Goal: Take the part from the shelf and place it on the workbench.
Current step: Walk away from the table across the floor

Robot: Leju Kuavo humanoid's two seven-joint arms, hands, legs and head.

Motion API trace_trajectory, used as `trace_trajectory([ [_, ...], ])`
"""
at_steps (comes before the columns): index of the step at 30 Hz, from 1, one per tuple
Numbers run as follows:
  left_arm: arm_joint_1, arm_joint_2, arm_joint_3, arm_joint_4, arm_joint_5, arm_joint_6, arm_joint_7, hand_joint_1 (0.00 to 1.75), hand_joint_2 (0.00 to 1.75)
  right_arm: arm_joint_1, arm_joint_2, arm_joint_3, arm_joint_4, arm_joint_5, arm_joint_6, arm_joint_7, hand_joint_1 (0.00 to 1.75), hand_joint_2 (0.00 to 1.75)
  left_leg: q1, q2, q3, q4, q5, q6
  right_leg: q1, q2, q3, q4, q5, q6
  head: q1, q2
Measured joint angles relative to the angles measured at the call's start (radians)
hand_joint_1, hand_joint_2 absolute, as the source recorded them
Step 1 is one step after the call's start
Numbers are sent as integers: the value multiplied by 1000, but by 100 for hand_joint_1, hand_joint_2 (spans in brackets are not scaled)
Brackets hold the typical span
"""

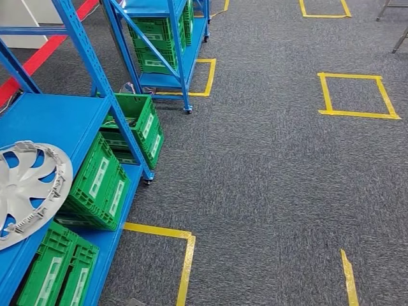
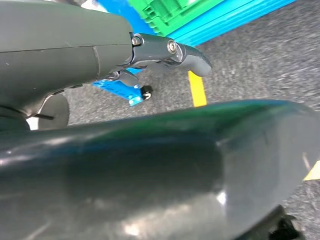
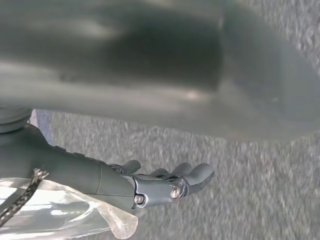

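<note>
Meanwhile, a silver wheel cover (image 1: 26, 188), the part named in the task, is being seen lying flat on the top level of a blue shelf (image 1: 57, 118) at the lower left of the head view, its spokes facing up and its left side being cut off by the frame edge. Green crates (image 1: 99, 185) are being kept tilted on the lower level of that shelf, just below and to the right of the part, with more green crates (image 1: 57, 268) at the bottom left. A second blue shelf (image 1: 163, 38) carrying green crates is being shown at the upper centre. Squares of yellow tape (image 1: 356, 94) are being displayed on the grey carpet (image 1: 264, 178) at the upper right, and further yellow tape lines are being seen at the bottom centre and bottom right.

In the left wrist view, the left robot hand (image 2: 151, 55) is being held out over the carpet with fingers extended and nothing in them, near a shelf caster (image 2: 146, 93) and a strip of yellow tape. In the right wrist view, the right robot hand (image 3: 158, 182) is likewise being carried released, fingers stretched out over bare carpet and grasping nothing. Both robot hands are being kept well apart from the wheel cover.
</note>
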Motion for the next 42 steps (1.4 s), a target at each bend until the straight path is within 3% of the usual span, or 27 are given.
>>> trace_trajectory([
  [3, 0, 0, -1, 0, -6, -6, -9, 0, 0, -1, 1, 0, 0, -5, 8, -6, 0, 0, 1, 0, 1, -2, 1, 6, 4, -1, 1, 0, -3, -11, 0, 0],
  [6, 0, -1, -2, 0, -13, -11, -10, 0, 0, -1, 2, 0, -2, -11, 0, -17, 0, 0, 4, 0, 1, -4, 1, 2, 8, -2, 1, 1, -5, -17, 0, 0],
  [11, 0, -3, -2, 0, -16, -11, -10, 0, 0, -1, 2, 0, -9, -15, -13, -28, 0, 0, 12, 0, 1, -6, -3, -46, 14, -3, 1, 2, -6, -20, 1, 0],
  [16, 0, -3, -2, 0, -17, -13, -10, 0, 0, -2, 2, -1, -11, -28, -8, -38, 0, 0, 11, 0, 1, -6, -5, -55, 13, -4, 2, 2, -6, -20, 1, 0],
  [19, 0, -3, -2, 0, -18, -15, -10, 0, 0, -2, 2, -1, -12, -37, -6, -43, 0, 0, 8, 0, 0, -3, -6, -54, 9, -4, 2, 1, -5, -19, 1, 0],
  [25, 1, -2, -2, 0, -22, -15, -10, 0, 0, -3, 11, -7, -14, -58, 7, -43, 0, 0, 1, 0, -3, 7, -11, -33, 1, -4, 5, -6, -1, -4, 0, 0],
  [27, 1, -3, -2, 0, -23, -15, -10, 0, 0, -3, 14, -9, -15, -63, 9, -41, 0, 0, 5, 4, 9, -18, 1, -23, 2, -3, 5, -8, -5, 3, 1, 0],
  [29, 1, -4, -1, 0, -24, -15, -10, 0, 0, -4, 14, -9, -18, -66, 10, -39, 0, 0, 11, 11, 23, -47, 14, -14, 4, -3, -21, 44, -38, 6, 3, 0],
  [31, 1, -6, -1, 0, -24, -15, -10, 0, 0, -3, 15, -10, -20, -67, 11, -36, 0, 0, 9, 21, 25, -51, 15, -11, 4, -3, -86, 166, -94, 10, 5, 0],
  [33, 2, -7, -1, 0, -25, -15, -10, 0, 0, 0, 15, -10, -21, -67, 11, -34, 0, 0, 9, 32, 26, -50, 11, -13, 1, -5, -133, 246, -109, 16, 5, 0],
  [34, 3, -8, -1, 0, -25, -15, -10, 0, 0, 1, 15, -10, -22, -67, 11, -34, 0, 0, 10, 37, 28, -48, 8, -16, 0, -8, -129, 231, -87, 19, 5, 0],
  [36, 3, -9, -1, 0, -25, -15, -10, 0, 0, 1, 15, -11, -25, -68, 11, -34, 0, 0, 14, 48, 32, -38, -3, -29, -4, -30, -71, 107, -18, 27, 5, 0],
  [37, 2, -8, -1, 0, -26, -15, -10, 0, 0, -1, 18, -11, -27, -68, 11, -33, 0, 0, 14, 53, 32, -28, -11, -37, -5, -44, -43, 49, 3, 28, 7, 0],
  [39, 2, -7, -1, 0, -27, -15, -10, 0, 0, -4, 23, -12, -29, -69, 12, -32, 0, 0, 9, 61, 32, -11, -24, -48, -3, -56, -16, 4, 7, 15, 6, 0],
  [42, 3, -7, -1, 0, -30, -15, -10, 0, 0, -4, 25, -12, -32, -70, 13, -31, 0, 0, 11, 69, 34, -2, -35, -55, -1, -36, -16, 12, 4, -12, -1, 0],
])
